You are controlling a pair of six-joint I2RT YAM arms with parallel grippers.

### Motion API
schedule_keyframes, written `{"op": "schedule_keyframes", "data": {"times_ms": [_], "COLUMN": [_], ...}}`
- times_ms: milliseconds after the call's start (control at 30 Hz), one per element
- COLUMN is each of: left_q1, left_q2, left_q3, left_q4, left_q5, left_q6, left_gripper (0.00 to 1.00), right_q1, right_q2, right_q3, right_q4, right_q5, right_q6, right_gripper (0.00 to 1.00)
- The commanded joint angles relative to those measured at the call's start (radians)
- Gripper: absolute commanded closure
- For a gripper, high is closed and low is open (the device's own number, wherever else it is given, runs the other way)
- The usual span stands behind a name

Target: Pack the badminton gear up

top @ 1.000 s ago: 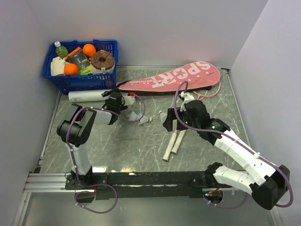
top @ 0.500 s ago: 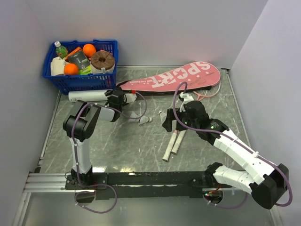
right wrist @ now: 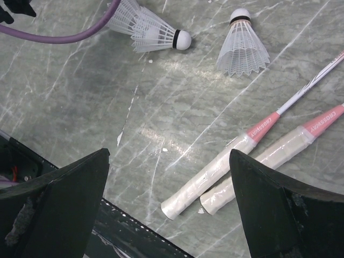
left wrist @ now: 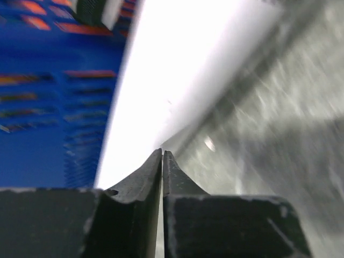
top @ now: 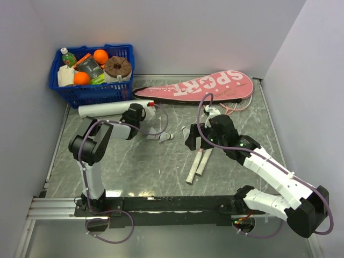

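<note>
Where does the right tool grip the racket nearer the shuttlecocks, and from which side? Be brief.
Likely the white wrapped handle, from straight above: it lies flat, thicker than the thin shaft. The second handle lies close beside it, so the open right tool must straddle it alone.

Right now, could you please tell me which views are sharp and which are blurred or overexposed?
Left wrist: badly blurred, the white tube blown out to featureless white, the blue basket smeared. Right wrist: sharp, shuttlecocks and racket handles crisp. Top external: sharp and evenly lit, soft shadows on the table.
</note>
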Motion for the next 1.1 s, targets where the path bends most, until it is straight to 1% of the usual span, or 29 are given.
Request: {"op": "schedule_keyframes", "data": {"times_ms": [0, 100, 167, 267, 300, 367, 400, 467, 500, 700, 933, 1067], "left_q1": [-0.019, -0.039, -0.046, -0.051, -0.053, -0.057, -0.059, -0.060, -0.059, -0.028, 0.027, 0.039], "left_q2": [-0.073, -0.107, -0.136, -0.171, -0.174, -0.177, -0.177, -0.179, -0.177, -0.096, -0.024, 0.017], "left_q3": [-0.046, -0.071, -0.083, -0.115, -0.114, -0.105, -0.103, -0.088, -0.082, -0.017, 0.068, 0.108], "left_q4": [-0.143, -0.203, -0.229, -0.218, -0.220, -0.215, -0.192, -0.187, -0.178, -0.118, -0.091, -0.111], "left_q5": [0.004, -0.017, -0.019, -0.017, -0.025, -0.040, -0.057, -0.053, -0.045, -0.030, 0.007, 0.019], "left_q6": [-0.118, -0.153, -0.176, -0.190, -0.188, -0.178, -0.173, -0.155, -0.148, -0.079, -0.020, -0.003], "left_gripper": [0.91, 0.92, 0.91, 0.81, 0.69, 0.49, 0.31, 0.14, 0.03, 0.01, 0.01, 0.02], "right_q1": [0.009, 0.010, 0.010, 0.012, 0.012, 0.013, 0.012, 0.012, 0.013, 0.013, 0.013, 0.013], "right_q2": [-0.016, -0.034, -0.042, -0.063, -0.070, -0.073, -0.074, -0.070, -0.062, -0.039, -0.021, 0.007], "right_q3": [-0.006, -0.014, -0.017, -0.025, -0.026, -0.034, -0.036, -0.036, -0.034, -0.020, -0.014, -0.011], "right_q4": [0.028, 0.023, 0.017, 0.019, 0.019, 0.020, 0.023, 0.025, 0.025, 0.022, 0.028, 0.036], "right_q5": [-0.022, -0.028, -0.027, -0.022, -0.022, -0.022, -0.022, -0.025, -0.024, -0.018, -0.016, -0.021], "right_q6": [0.023, 0.028, 0.030, 0.031, 0.031, 0.033, 0.034, 0.031, 0.030, 0.019, 0.016, 0.019], "right_gripper": [0.00, 0.00, 0.00, 0.00, 0.00, 0.00, 0.00, 0.00, 0.00, 0.00, 0.00, 0.00]}}
